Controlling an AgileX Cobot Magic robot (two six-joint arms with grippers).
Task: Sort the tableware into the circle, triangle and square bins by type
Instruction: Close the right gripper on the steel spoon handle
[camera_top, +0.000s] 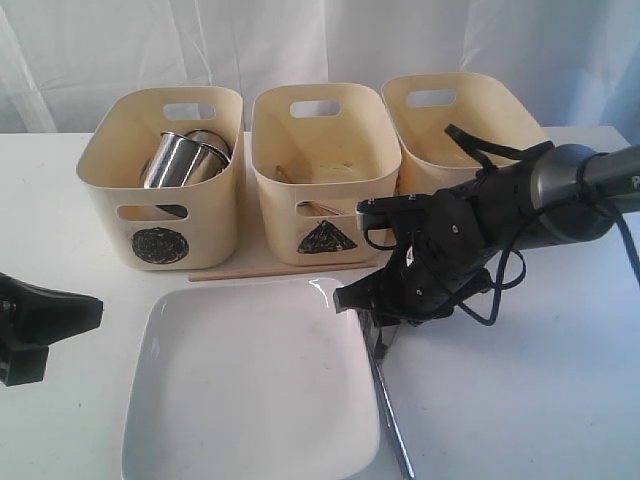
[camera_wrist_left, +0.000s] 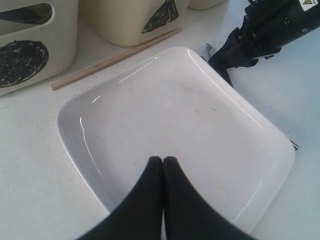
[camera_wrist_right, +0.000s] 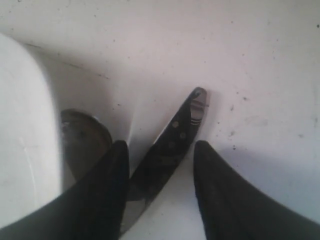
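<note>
Right gripper (camera_wrist_right: 160, 145) is down at the table (camera_top: 520, 400), just off the right edge of the white square plate (camera_top: 250, 390). Its fingers are spread, unclenched, one either side of a flat steel utensil (camera_wrist_right: 172, 140); can't tell if that is the knife or a handle. A rounded shiny piece (camera_wrist_right: 82, 142), likely the spoon, lies just beside it against the plate rim. In the exterior view the utensil's long end runs along the plate's right side. Left gripper (camera_wrist_left: 163, 159) is clenched, holding nothing, to the left of the plate. One wooden chopstick (camera_top: 270, 270) lies on the table between the plate and the bins. The circle bin (camera_top: 105, 200) on the left holds the steel mugs (camera_top: 175, 160), the triangle bin (camera_top: 275, 205) is in the middle, and the third bin (camera_top: 420, 150) is on the right with its mark hidden by the arm.
</note>
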